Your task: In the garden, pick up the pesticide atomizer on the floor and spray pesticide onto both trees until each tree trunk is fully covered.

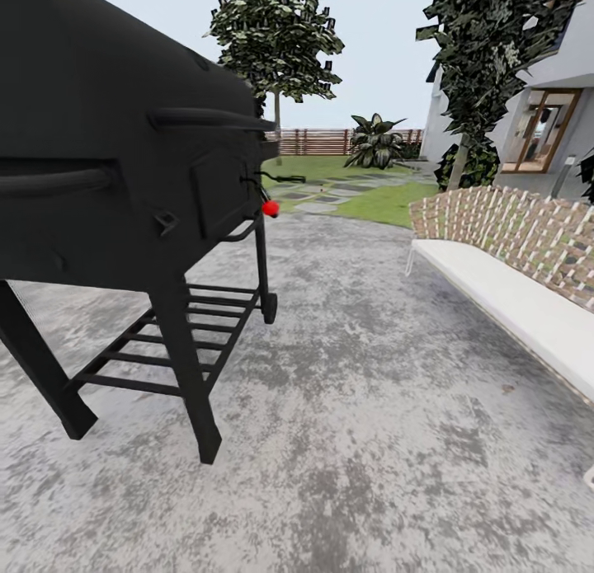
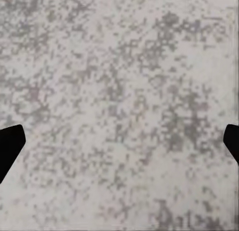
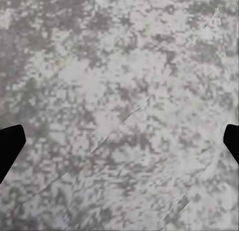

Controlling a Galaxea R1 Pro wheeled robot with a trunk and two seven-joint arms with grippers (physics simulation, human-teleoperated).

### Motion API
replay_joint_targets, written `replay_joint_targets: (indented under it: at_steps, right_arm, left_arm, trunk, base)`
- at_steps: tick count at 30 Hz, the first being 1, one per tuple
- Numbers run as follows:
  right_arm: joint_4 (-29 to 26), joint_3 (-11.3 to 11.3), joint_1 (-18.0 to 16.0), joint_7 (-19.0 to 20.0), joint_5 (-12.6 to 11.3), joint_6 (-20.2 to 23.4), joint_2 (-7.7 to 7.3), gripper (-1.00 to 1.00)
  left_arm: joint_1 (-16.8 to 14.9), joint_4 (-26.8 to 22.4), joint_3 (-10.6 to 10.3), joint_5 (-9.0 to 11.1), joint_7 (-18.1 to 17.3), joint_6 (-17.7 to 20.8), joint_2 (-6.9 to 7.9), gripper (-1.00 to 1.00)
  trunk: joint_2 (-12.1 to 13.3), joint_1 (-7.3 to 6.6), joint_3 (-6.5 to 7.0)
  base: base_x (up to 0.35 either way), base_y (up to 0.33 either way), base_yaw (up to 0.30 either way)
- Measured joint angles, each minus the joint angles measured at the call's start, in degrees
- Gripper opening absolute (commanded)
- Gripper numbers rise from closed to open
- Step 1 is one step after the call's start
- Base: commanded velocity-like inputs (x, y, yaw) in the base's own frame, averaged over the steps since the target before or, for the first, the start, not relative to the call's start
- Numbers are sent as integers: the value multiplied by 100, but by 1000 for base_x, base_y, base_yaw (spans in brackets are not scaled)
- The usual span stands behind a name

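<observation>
Black grill (image 1: 124, 144) at left on mottled paving (image 1: 355, 408), white bench (image 1: 511, 293) at right, lawn (image 1: 388, 200) and fence (image 1: 330, 140) far ahead, a red knob on the side of the grill, left gripper (image 2: 119, 143) and right gripper (image 3: 119, 143) spread wide, holding nothing

Head forward, wrists facing shared paving (image 1: 371, 408)

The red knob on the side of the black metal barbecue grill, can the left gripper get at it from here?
Probably not. The red knob sits well ahead on the grill, while the left gripper, fingertips spread, faces bare mottled grey concrete floor.
</observation>
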Motion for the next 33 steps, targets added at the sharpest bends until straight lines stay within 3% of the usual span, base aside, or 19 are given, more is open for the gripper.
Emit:
replay_joint_targets:
  at_steps: [33]
  right_arm:
    - [4,0,0,-25,13,-9,0,100]
  left_arm:
    - [0,0,-12,-8,0,6,0,100]
  trunk:
    - [0,0,0]
  base:
    - [246,-241,0]
